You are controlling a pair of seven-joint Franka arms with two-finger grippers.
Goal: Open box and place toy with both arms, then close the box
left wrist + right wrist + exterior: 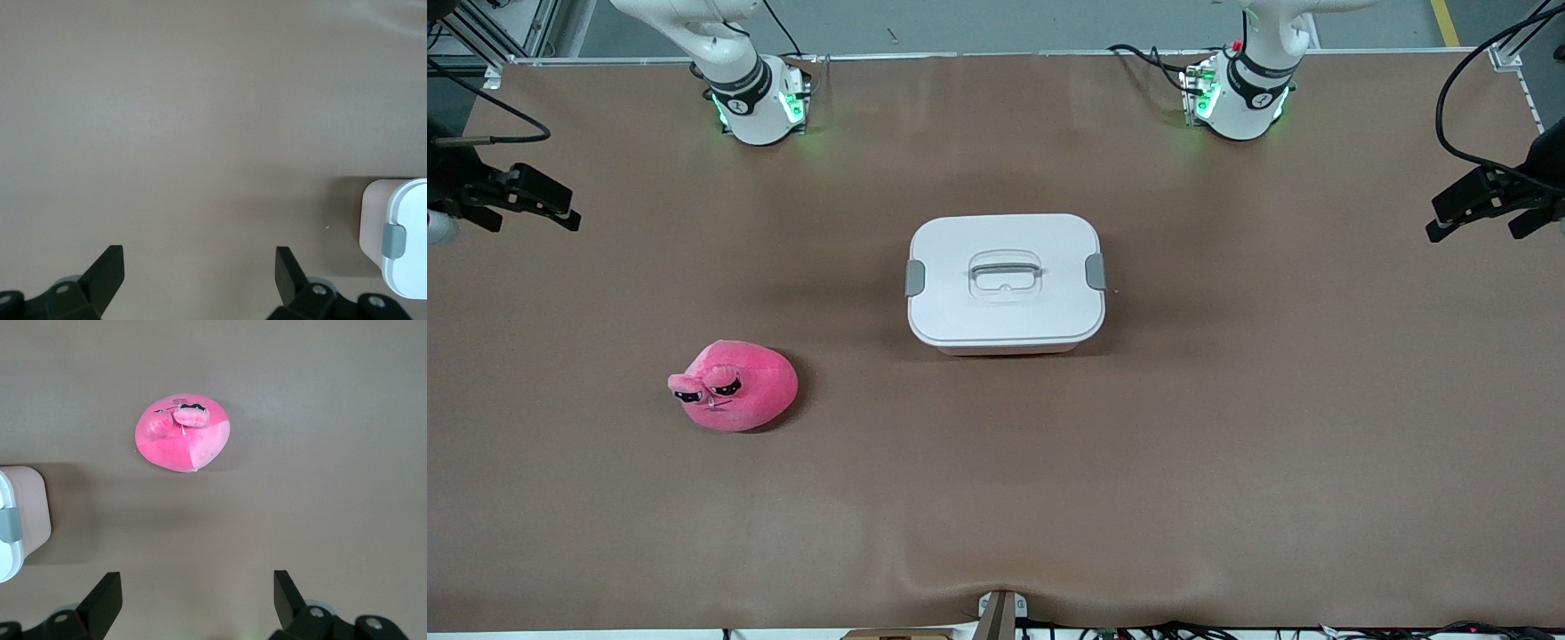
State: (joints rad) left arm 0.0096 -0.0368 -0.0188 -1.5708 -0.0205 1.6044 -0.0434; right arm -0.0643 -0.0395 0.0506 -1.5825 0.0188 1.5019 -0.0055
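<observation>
Brown desk (1227, 462) spreads wide below me, one plain matte sheet with a soft ripple at its nearest edge, and nothing on it has been touched yet. Nearest the front camera sits the toy (734, 386), a bright pink plush blob with sleepy dark eyes, toward my right arm's end of the desk. Farther from that camera, near the middle, stands the box (1006, 283): white lid down, grey latches on both short sides, grey handle lying in its recess.

So I judge we're at the very start, the opening step. My left end effector (200, 263) hangs released, fingers (107, 270) spread wide, over bare desk beside the box at my left arm's end. My right end effector (198, 587) is released too, spread over open desk at my right arm's end. Neither holds a thing.

Next, as I read it, each arm goes to its own latch, and both need lifting before the lid frees; the grey tabs look small, so fingertip placement will matter.

Now the views. Only the front camera gives me the whole lid, the handle and both latches together. My left wrist view catches just one corner of the box with one latch (394, 241), and the pale pink wall under the lid. My right wrist view shows the toy from above, plus the other latch (8, 525).
</observation>
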